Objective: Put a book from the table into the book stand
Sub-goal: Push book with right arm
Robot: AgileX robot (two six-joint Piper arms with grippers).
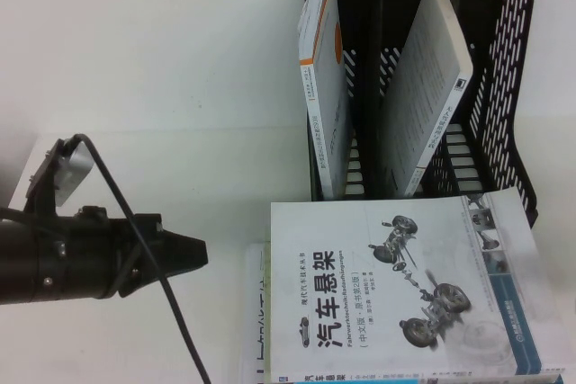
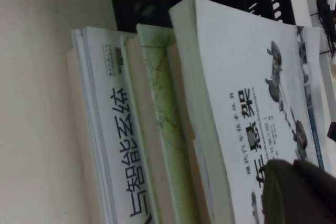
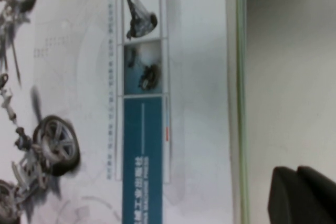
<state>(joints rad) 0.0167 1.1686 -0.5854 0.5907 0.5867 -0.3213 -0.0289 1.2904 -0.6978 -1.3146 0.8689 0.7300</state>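
**Inspector:** Now, where is the book (image 1: 409, 285) lying?

**Assistant:** It is lying face up on top of a stack of other books (image 2: 118, 140) on the table (image 1: 162, 69), just in front of the book stand (image 1: 504, 87). Its far edge is sitting close to the stand's base.

**Inspector:** And the stand?

**Assistant:** It is standing upright at the back. A white book with an orange mark (image 1: 324, 87) is leaning in the left slot, and another white book (image 1: 423, 87) is leaning in the next one.

**Inspector:** Left gripper (image 1: 193, 254)?

**Assistant:** It is hovering over the table just left of the stack, pointing toward the book, fingers drawn together to a point and holding nothing.

**Inspector:** Right gripper (image 3: 302, 195)?

**Assistant:** It is showing only in its own wrist view, as a dark tip beside the book's edge, above the bare table. Its fingers are closed, holding nothing.
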